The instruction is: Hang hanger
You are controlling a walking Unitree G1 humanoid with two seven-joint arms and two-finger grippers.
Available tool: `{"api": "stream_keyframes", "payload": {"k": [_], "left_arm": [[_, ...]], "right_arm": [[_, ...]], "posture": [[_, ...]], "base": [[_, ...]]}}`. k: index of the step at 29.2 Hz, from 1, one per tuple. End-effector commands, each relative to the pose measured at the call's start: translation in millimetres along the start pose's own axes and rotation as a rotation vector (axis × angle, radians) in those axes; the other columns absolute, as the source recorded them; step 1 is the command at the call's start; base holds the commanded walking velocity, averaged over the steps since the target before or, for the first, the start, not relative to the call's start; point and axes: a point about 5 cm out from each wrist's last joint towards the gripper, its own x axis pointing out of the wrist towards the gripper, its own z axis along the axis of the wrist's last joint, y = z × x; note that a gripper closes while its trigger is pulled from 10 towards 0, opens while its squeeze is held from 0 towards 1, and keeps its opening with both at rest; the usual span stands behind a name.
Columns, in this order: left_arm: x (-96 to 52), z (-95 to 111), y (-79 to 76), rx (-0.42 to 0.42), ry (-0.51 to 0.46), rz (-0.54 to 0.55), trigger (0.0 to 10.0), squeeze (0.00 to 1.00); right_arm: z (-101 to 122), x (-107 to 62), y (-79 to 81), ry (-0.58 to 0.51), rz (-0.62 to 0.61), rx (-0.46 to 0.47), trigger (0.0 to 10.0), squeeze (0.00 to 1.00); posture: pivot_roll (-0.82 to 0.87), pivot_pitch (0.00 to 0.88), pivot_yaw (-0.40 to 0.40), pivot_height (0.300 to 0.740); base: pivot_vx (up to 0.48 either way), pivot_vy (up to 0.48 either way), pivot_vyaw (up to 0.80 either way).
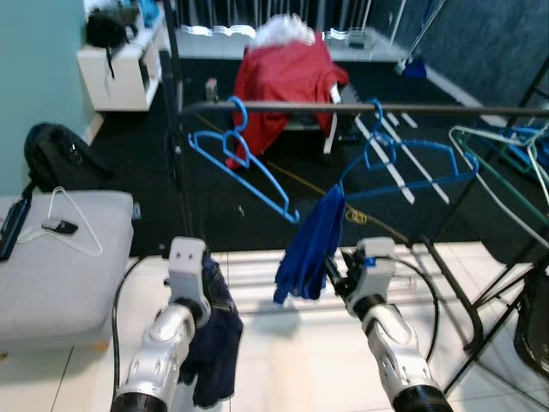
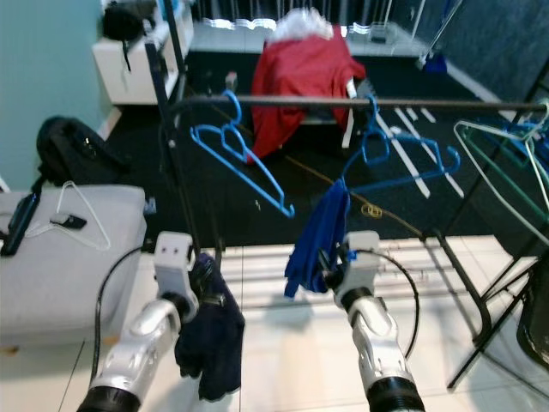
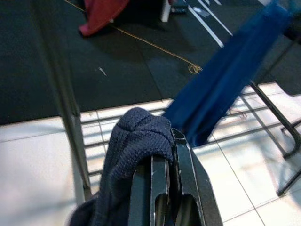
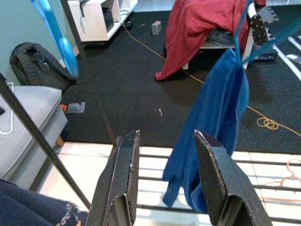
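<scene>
Left eye view: a dark clothes rail (image 1: 360, 108) crosses the scene. Two blue hangers hook over it: an empty, tilted one (image 1: 240, 163) toward the robot's left, and a second blue hanger (image 1: 403, 167) toward its right, carrying a blue cloth (image 1: 310, 249) on its near end. Pale green hangers (image 1: 506, 163) sit at the far right end. The right gripper (image 1: 341, 273) is raised just beside the lower part of the blue cloth. The left gripper (image 1: 202, 287) holds a dark navy garment (image 1: 214, 343) hanging below it. A white wire hanger (image 1: 73, 227) lies on the grey ottoman (image 1: 60, 283).

Right eye view: same arrangement; the second hanger's hook is seated on the rail.

Left wrist view: the left gripper's fingers (image 3: 162, 188) are clamped together with the navy knit draped over their tips.

Right wrist view: the right gripper's fingers (image 4: 214, 174) stand apart with nothing between them; the blue cloth hangs just beyond them, not touching.

Assessment: the loaded hanger appears hung, and the step in hand is judged to be clearing the right arm. Recommended: draw straight back and low, jaws kept apart, avoiding the cloth's hem so the hanger is not dragged along or off the rail.
</scene>
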Motion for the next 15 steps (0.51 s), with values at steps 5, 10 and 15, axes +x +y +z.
{"api": "stream_keyframes", "payload": {"k": [5, 10, 15], "left_arm": [[-1.0, 0.5, 5.0, 0.008, -0.009, 0.017, 10.0, 0.00], [-2.2, 0.0, 8.6, 0.009, -0.013, 0.037, 10.0, 0.00], [-2.9, 0.1, 12.4, 0.014, -0.014, 0.052, 10.0, 0.00]], "right_arm": [[-5.4, -1.9, 4.6, 0.008, 0.012, 0.029, 10.0, 0.00], [-8.7, -2.3, 6.9, 0.021, 0.018, 0.028, 10.0, 0.00], [-13.5, -5.2, 7.7, 0.031, 0.010, 0.024, 10.0, 0.00]], "posture": [[-0.08, 0.043, -0.073, 0.740], [-0.08, 0.036, -0.074, 0.740], [-0.08, 0.030, -0.074, 0.740]], "base": [[0.361, 0.000, 0.00], [0.126, 0.000, 0.00], [0.000, 0.000, 0.00]]}}
